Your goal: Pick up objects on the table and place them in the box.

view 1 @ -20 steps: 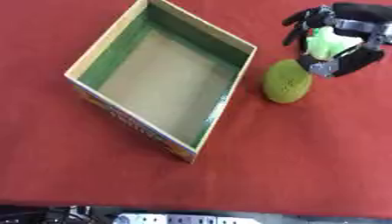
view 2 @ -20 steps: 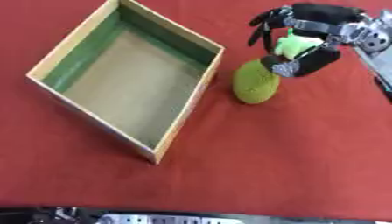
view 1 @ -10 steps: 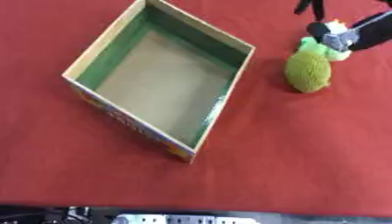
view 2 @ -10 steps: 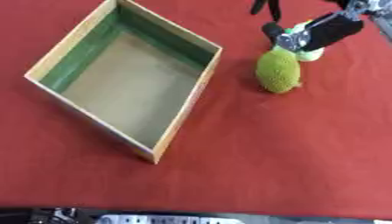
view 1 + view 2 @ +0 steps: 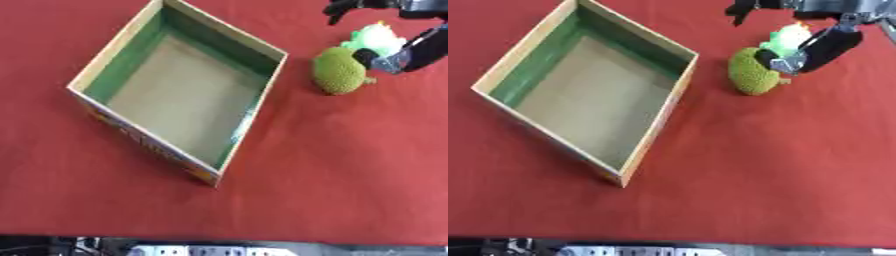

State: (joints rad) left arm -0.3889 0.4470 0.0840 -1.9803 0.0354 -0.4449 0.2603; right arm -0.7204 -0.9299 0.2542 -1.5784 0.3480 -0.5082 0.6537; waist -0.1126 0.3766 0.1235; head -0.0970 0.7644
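Observation:
An open cardboard box with green inner walls and a bare brown floor lies askew at centre left, nothing inside it. To its right a bumpy green fruit rests on the red cloth. A light green toy lies just behind it, touching it. My right hand reaches in from the upper right, open. Its thumb stands at the toy's front, by the fruit, and its fingers spread above the toy, apart from it. My left hand does not show.
Red cloth covers the whole table. The table's front edge and some metal parts run along the bottom of the views.
A second ago my right hand was curled round the light green toy beside the fruit. It has since opened and drawn up and to the right, and the toy now lies by the fruit, which has shifted slightly.

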